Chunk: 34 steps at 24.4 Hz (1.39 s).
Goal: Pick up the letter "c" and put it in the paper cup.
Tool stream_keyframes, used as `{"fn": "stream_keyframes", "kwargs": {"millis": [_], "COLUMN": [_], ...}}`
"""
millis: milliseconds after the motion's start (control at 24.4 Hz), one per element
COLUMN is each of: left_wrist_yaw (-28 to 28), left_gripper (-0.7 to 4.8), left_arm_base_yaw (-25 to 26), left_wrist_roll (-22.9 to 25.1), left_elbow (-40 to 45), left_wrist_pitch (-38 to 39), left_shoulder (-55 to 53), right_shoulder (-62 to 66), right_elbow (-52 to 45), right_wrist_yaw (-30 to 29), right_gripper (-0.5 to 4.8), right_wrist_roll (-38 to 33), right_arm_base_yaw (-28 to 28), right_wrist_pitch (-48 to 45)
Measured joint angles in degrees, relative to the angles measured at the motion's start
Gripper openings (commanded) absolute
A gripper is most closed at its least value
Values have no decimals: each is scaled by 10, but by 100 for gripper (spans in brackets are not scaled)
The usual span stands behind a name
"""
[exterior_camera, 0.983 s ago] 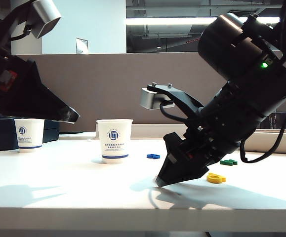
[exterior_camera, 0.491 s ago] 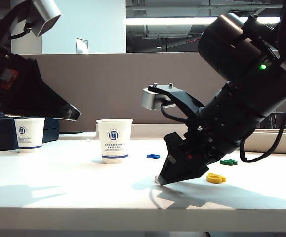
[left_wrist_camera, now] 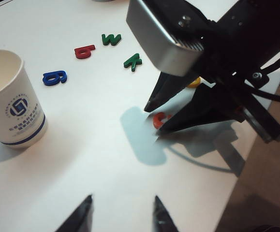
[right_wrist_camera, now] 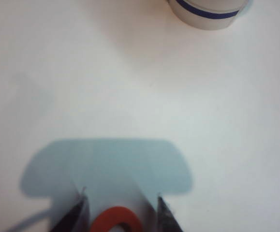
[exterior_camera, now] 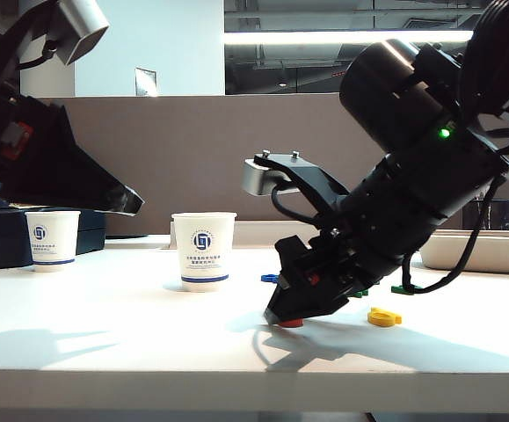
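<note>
Exterior view. The right gripper (exterior_camera: 282, 318) is angled steeply down with its fingertips at the white table (exterior_camera: 113, 343), jaws partly open. The letter "c" (exterior_camera: 291, 323) lies flat on the table between the tips, only its red edge showing beneath them. The paper cup (exterior_camera: 204, 251) stands upright at about ten o'clock from the letter, well apart from it. A smaller-looking cup (exterior_camera: 52, 239) stands farther off at nine o'clock. A yellow letter (exterior_camera: 383, 316) lies at three o'clock from the right gripper, near it.

Right wrist view. The two fingertips (right_wrist_camera: 79, 208) straddle the letter "c" (right_wrist_camera: 116, 219); whether either tip touches it cannot be told. The jaws are not closed on it. The blue-banded base of the paper cup (right_wrist_camera: 208, 13) is at the far edge.

Left wrist view. The left gripper (left_wrist_camera: 121, 209) hangs above the table with its jaws spread and nothing between them. The right gripper (left_wrist_camera: 154, 118) brackets the letter "c" (left_wrist_camera: 161, 118). The paper cup (left_wrist_camera: 14, 107) stands at nine o'clock from the letter. A blue letter (left_wrist_camera: 55, 77), a darker red letter (left_wrist_camera: 84, 51) and two green letters (left_wrist_camera: 111, 38) lie beyond.
</note>
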State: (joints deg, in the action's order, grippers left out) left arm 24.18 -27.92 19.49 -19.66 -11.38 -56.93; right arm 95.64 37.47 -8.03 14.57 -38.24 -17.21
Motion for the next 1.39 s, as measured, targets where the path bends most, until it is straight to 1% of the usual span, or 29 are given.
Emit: {"fn": "stream_keyframes", "kwargs": {"millis": [655, 737, 778, 983, 1106, 1392], "left_wrist_yaw": [0, 0, 0, 0, 0, 0], "left_gripper": [152, 152, 152, 152, 152, 152], "left_arm_base_yaw": [0, 0, 0, 0, 0, 0], "left_wrist_roll": [0, 0, 0, 0, 0, 0], "left_elbow": [0, 0, 0, 0, 0, 0], "left_wrist_pitch": [0, 0, 0, 0, 0, 0], "left_shoulder": [0, 0, 0, 0, 0, 0], "right_shoulder": [-15, -15, -15, -15, -16, -16], "right_elbow": [5, 5, 5, 5, 5, 5], "right_wrist_yaw": [2, 3, 4, 5, 5, 5], "right_gripper": [175, 164, 146, 142, 113, 103], "right_wrist_roll": [-1, -1, -1, -1, -1, 0], "right_arm_base_yaw": [0, 0, 0, -2, -2, -2], "right_wrist_pitch": [49, 49, 49, 51, 51, 52]}}
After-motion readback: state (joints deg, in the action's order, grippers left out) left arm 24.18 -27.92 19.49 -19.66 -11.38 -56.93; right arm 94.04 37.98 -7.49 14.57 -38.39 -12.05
